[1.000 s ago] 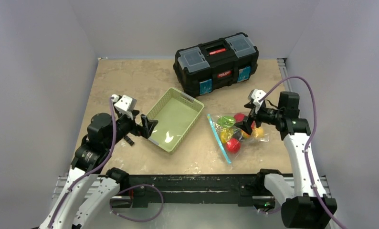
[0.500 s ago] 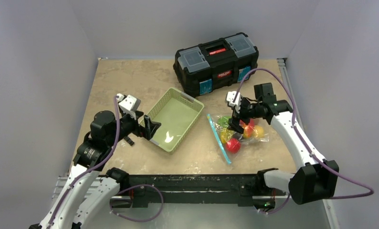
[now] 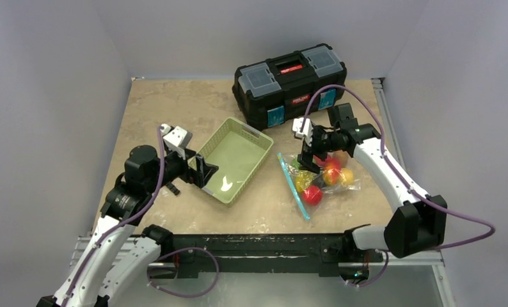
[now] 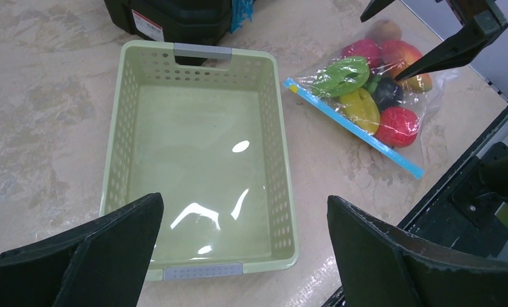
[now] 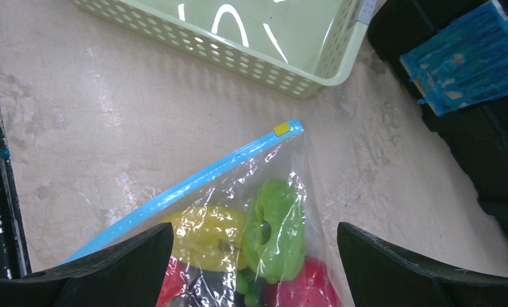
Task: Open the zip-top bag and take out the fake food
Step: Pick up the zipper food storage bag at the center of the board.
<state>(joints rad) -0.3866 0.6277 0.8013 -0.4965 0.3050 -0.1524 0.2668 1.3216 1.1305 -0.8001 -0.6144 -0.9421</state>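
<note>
- Plain pale grey-lilac walls [image 3: 47, 96] close in on the left, back and right.
- A beige, marbled stone-look tabletop [image 3: 168, 109] lies between them.
- A black metal rail [image 3: 258, 246] runs along its near edge.
- A silver metal channel [image 3: 379, 89] lines its right edge.
- Soft, even light leaves a faint sheen on the tabletop.

The zip-top bag [image 3: 320, 182] lay flat on the right side of the counter [image 3: 174, 109], clear and crinkly, its teal-blue zip strip [image 4: 354, 128] running straight along its left edge. The fake food [image 4: 397, 126] sat bunched inside: green, yellow, red, orange and one dark piece, pressed together under the plastic.
</note>
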